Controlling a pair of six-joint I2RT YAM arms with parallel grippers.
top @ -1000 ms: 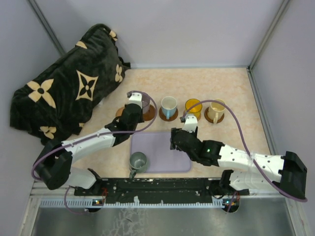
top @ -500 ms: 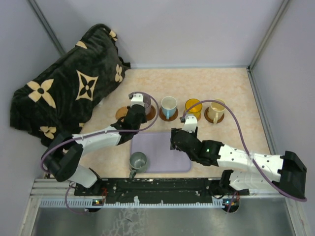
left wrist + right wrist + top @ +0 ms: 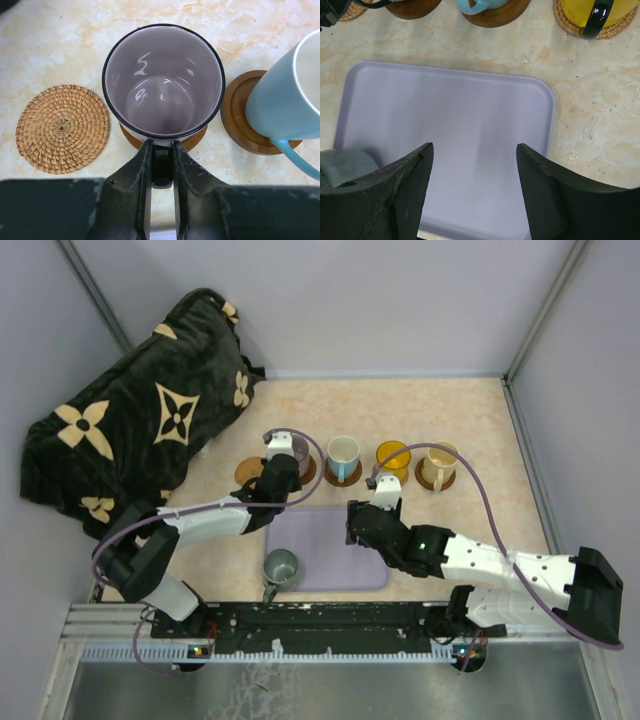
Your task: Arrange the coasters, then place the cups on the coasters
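**Mug placement, fourth of five**

Judged as the set-down of the purple mug (image 3: 163,82) onto a dark coaster (image 3: 195,141). Left end effector (image 3: 162,150) clamped together on the mug's handle, with the mug upright and centred over the disc. Cannot tell whether the base touches the wood. Next calls for letting go of the handle without tipping the mug and backing straight off. Then for fetching the green mug (image 3: 281,566) from the near-left corner of the tray (image 3: 335,545) and carrying it to the bare woven coaster (image 3: 62,128) just left. Right end effector (image 3: 474,150) hanging over the tray, spread apart, holding nothing.

Left wrist view: gives the grip on the handle, the weave of the empty coaster, and the blue-handled mug (image 3: 285,95) close on the right on its own disc. Shows nothing of the green mug.

Top view: gives the whole row, yellow mug (image 3: 391,456) and cream mug (image 3: 440,460) seated on coasters, but hides the handle grip under the wrist.

Right wrist view: only a sliver of green mug at lower left.
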